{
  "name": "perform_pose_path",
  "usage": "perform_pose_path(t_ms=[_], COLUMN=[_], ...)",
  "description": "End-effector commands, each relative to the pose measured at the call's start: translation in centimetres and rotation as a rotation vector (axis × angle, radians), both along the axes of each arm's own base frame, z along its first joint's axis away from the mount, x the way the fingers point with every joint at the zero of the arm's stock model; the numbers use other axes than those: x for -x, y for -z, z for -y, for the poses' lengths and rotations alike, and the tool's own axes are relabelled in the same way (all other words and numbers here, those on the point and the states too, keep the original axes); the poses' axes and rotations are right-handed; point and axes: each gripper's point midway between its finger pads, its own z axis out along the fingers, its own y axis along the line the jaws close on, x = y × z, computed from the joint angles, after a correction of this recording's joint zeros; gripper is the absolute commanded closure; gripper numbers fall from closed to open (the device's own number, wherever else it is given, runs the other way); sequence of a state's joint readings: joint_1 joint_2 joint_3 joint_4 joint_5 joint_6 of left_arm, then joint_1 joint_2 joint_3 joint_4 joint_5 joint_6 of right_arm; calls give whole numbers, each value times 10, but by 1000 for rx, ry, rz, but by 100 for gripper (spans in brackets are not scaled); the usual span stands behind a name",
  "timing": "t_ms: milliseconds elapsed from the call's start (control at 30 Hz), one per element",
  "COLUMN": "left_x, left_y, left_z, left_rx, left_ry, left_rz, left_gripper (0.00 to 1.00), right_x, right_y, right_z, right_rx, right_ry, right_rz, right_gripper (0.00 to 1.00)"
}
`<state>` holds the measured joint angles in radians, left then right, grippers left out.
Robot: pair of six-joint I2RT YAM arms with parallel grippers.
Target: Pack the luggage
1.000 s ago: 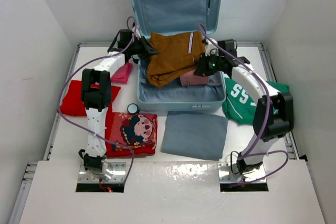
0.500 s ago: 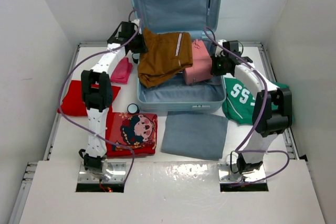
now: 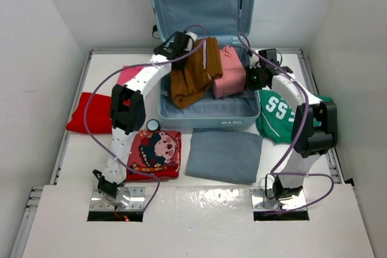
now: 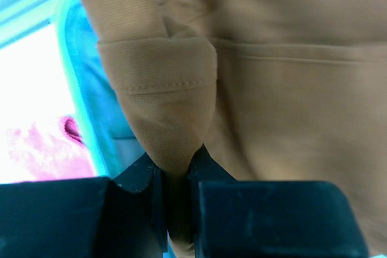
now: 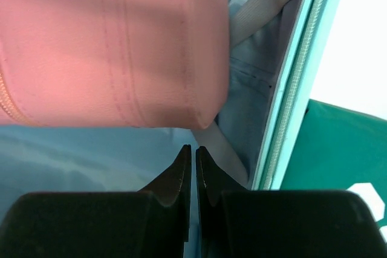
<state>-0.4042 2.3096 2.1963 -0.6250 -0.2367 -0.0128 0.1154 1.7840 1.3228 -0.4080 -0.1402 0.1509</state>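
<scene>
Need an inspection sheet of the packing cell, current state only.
Surface: white table, partly covered by folded clothes.
Job's things: luggage open, lid upright; brown garment hanging over its left half; pink case inside, right.
Clutter: green jersey, grey cloth, cartoon-print cloth, red cloth, pink cloth, small round disc.
Claws: left claw shut on brown garment; right claw shut, empty, near pink case.
Cables: purple cables loop along both arms.
Surroundings: white walls; nothing else seen.

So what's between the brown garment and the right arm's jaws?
The pink case, inside the luggage; the top external view shows it.
</scene>
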Motion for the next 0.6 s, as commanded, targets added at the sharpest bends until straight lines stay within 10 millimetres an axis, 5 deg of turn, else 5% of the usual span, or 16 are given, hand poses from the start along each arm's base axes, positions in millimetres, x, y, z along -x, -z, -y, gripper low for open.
perform_pose_path(t_ms=[0, 67, 200, 367, 567], left_x=[24, 39, 52, 37, -15], left_y=[-2, 16, 48, 55, 6], left_z=[47, 67, 75, 19, -56], left_rx=[-143, -168, -192, -308, -470], left_ry=[128, 168, 154, 66, -8], left_rz=[12, -19, -79, -95, 5], left_gripper=[95, 94, 84, 92, 95], right_x=[-9, -7, 0, 7, 10], right_y=[-42, -47, -54, -59, -63], right_z=[-9, -9, -14, -18, -19], right_rx=[-55, -63, -82, -102, -125], right_ry=[-10, -3, -19, -43, -34], right_rz=[84, 88, 92, 100, 110], right_gripper=[95, 95, 95, 95, 95])
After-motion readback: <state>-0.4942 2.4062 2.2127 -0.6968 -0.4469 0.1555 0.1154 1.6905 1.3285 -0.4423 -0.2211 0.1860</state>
